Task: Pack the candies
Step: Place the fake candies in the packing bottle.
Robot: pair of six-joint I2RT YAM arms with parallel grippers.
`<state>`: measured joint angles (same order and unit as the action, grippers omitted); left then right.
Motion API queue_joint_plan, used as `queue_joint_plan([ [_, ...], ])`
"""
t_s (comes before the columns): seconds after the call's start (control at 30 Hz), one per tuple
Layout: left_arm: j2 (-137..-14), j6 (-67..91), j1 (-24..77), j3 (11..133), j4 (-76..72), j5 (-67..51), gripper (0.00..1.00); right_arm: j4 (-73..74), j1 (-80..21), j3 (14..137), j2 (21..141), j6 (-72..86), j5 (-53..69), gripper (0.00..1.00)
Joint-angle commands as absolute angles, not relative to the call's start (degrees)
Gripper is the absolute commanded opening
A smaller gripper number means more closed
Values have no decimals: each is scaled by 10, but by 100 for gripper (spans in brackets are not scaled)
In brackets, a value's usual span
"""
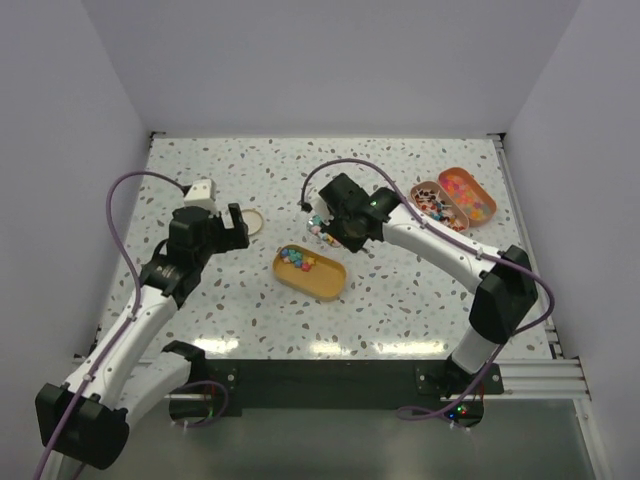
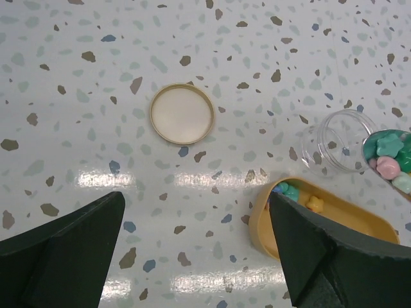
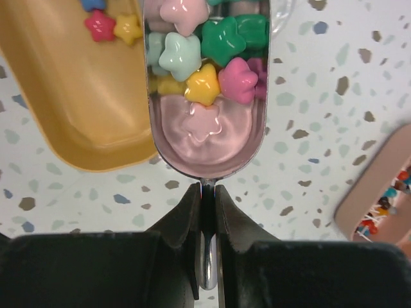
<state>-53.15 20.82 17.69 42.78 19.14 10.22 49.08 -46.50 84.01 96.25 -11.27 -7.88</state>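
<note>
My right gripper [image 3: 206,190] is shut on the handle of a metal scoop [image 3: 205,138]. The scoop holds several star-shaped candies [image 3: 212,61] in pink, green, yellow and pale blue. Its tip sits at the mouth of a clear jar [image 3: 280,16], beside an orange oval tray [image 3: 70,122] with a few star candies. In the top view this gripper [image 1: 338,228] is behind that tray [image 1: 325,282]. My left gripper [image 2: 196,215] is open and empty over the table, near the round jar lid [image 2: 182,113]. The left wrist view also shows the jar [image 2: 331,144] and the orange tray [image 2: 327,221].
Two oval trays stand at the back right, a pink one [image 1: 417,188] and an orange one [image 1: 488,213]. Both hold tiny mixed-colour sweets [image 1: 440,205]. The pink tray's edge [image 3: 379,186] shows in the right wrist view. White walls enclose the speckled table.
</note>
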Motion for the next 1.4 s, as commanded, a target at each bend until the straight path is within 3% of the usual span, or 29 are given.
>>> queue_joint_plan([
  [0.0, -503, 192, 173, 398, 153, 144, 100, 540, -457, 895, 960, -154, -137, 0],
  [0.6, -502, 194, 172, 407, 174, 173, 100, 662, -452, 1017, 1084, -179, -266, 0],
  [1.37, -496, 191, 173, 404, 174, 173, 100, 707, -507, 1067, 1150, -189, -351, 0],
])
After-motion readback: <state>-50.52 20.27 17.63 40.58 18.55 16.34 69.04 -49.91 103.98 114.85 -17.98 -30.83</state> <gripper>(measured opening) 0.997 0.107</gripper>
